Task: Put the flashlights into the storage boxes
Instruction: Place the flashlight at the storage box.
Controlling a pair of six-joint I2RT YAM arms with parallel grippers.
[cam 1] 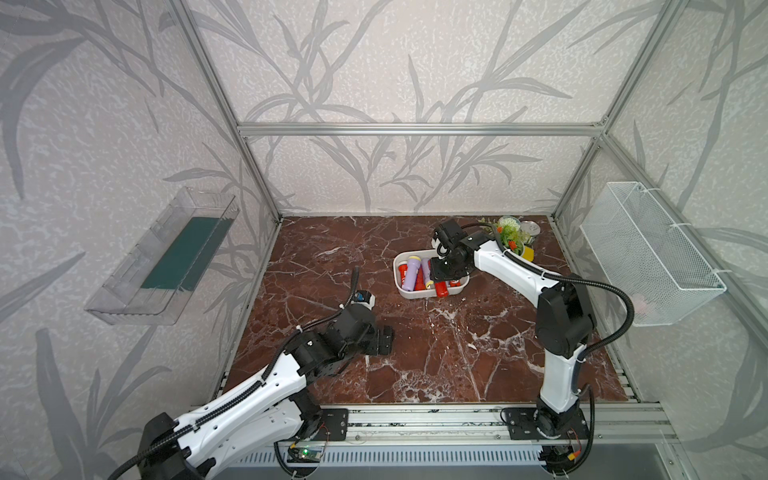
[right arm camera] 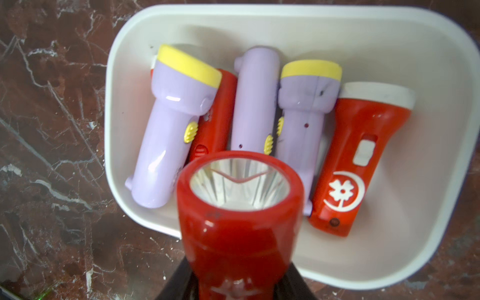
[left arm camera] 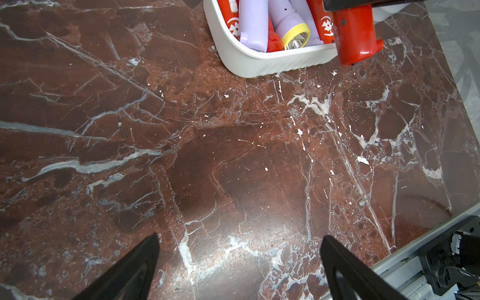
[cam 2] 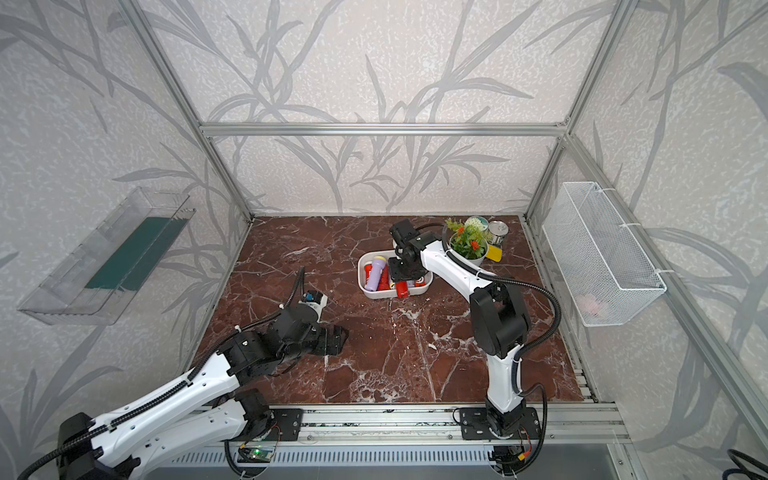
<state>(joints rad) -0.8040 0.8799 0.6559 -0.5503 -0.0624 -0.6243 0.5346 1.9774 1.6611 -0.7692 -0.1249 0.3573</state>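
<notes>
Marble table (cam 1: 415,353) bears tub (right arm camera: 363,46); right wrist view alone shows held flashlight (right arm camera: 239,233) lens-on

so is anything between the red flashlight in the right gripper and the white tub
Nothing separate. The right gripper holds the red flashlight over the tub's near rim. Only the flashlights already lying inside crowd the floor ahead of it; bare floor shows beside the emblem-marked red one.

The nearest red flashlight (right arm camera: 239,228) is blurred, its handle cut off at the edge
</notes>
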